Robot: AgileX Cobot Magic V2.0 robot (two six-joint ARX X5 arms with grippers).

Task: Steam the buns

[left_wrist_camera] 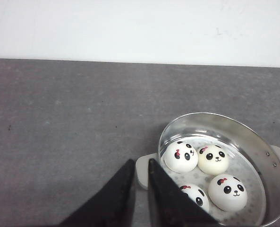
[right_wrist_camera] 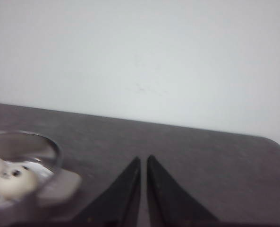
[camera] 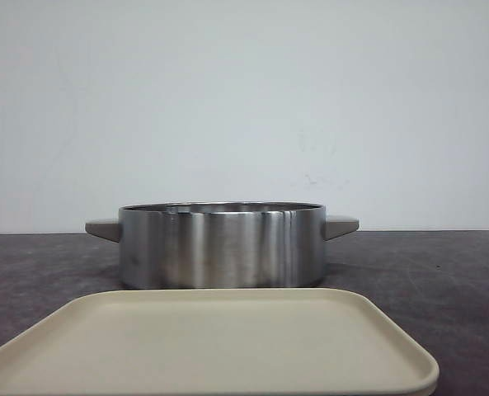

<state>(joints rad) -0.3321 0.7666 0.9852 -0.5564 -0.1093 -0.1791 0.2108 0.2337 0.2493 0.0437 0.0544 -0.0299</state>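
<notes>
Several white panda-face buns (left_wrist_camera: 181, 156) lie inside a round steel pot (left_wrist_camera: 253, 137) on its perforated floor. In the front view the pot (camera: 221, 246) stands mid-table and its wall hides the buns. My left gripper (left_wrist_camera: 140, 161) is shut and empty, held high and short of the pot, pointing toward its beige left handle (left_wrist_camera: 144, 173). My right gripper (right_wrist_camera: 144, 158) is shut and empty over bare table, to the right of the pot (right_wrist_camera: 50, 146) and its other handle (right_wrist_camera: 59, 187). Some buns (right_wrist_camera: 18, 179) show blurred there. Neither gripper shows in the front view.
A beige rounded-corner tray (camera: 211, 346) lies empty on the dark grey table (camera: 442, 272), directly in front of the pot. A white wall stands behind the table.
</notes>
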